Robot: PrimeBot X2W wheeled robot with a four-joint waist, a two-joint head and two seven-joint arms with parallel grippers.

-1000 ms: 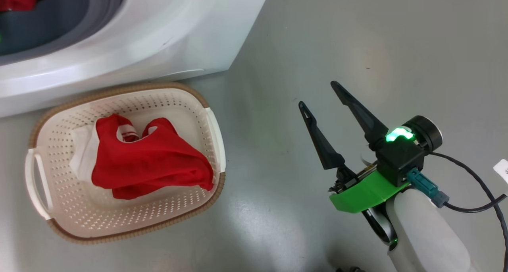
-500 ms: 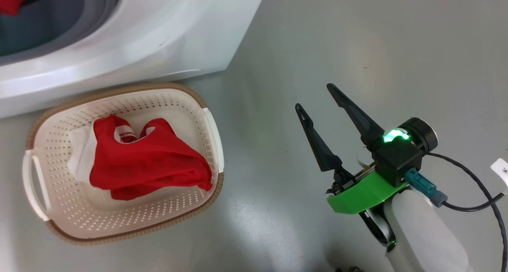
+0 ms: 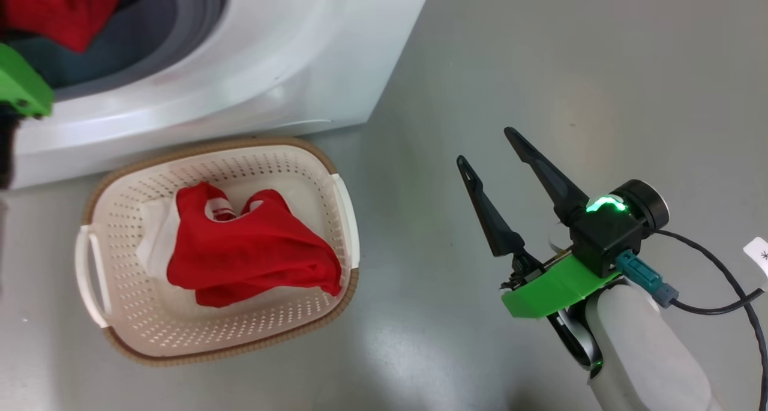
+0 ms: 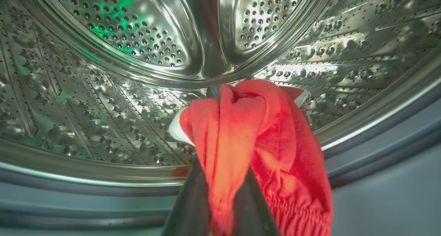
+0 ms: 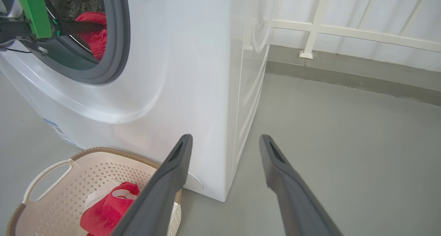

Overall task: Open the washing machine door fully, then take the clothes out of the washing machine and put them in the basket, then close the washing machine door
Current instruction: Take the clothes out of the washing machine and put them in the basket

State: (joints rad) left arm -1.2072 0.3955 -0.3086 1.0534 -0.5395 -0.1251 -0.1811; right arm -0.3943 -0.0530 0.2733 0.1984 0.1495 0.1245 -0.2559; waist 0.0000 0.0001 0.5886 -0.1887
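Inside the perforated steel drum (image 4: 137, 39) of the washing machine (image 3: 270, 69), my left gripper (image 4: 220, 101) is shut on a piece of the clothes, a red garment (image 4: 262, 143) with a white edge that drapes over both fingers. Its green wrist mount (image 3: 21, 90) shows at the drum opening, below that red garment (image 3: 60, 9). The cream basket (image 3: 222, 147) stands on the floor against the machine's front and holds another red and white garment (image 3: 258, 255). My right gripper (image 3: 486, 146) hangs open and holds nothing, over the floor right of the basket. The washing machine door is out of view.
Bare grey floor (image 3: 570, 69) lies right of the machine and around my right gripper. A white railing (image 5: 344, 31) runs along the wall behind the machine's right side. A black cable (image 3: 714, 279) trails from the right wrist.
The head camera has shifted, so machine and basket sit further right. My left wrist's green mount has come into view at the drum opening, and more red cloth shows there. The right gripper stays put.
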